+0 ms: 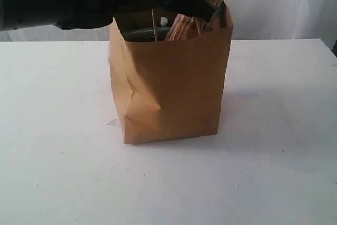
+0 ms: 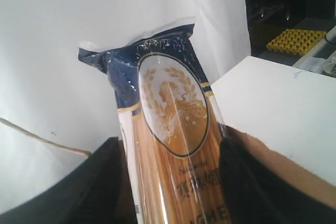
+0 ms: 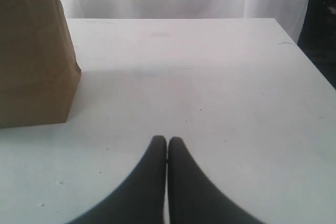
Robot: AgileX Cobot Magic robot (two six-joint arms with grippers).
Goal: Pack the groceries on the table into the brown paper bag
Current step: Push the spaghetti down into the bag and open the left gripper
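The spaghetti packet (image 2: 173, 129) stands tilted in the mouth of the brown paper bag (image 1: 174, 82). Its lower part is inside, and its dark blue, oval-crested end rises above the rim at the bag's right rear corner, as you see it in the exterior view. Your left hand (image 2: 172, 140) reaches over the bag, its fingers (image 2: 105, 182) standing on either side of the packet and close against it. Whether they press on it or have let go cannot be told. Beside the packet, just inside the rim, a small white cap (image 1: 164, 21) shows. The bag stands upright near the middle of the white worktop (image 1: 63, 156). Your right hand (image 3: 167, 142) hovers low over the worktop, beside the bag and apart from it, fingertips pressed together, holding nothing.
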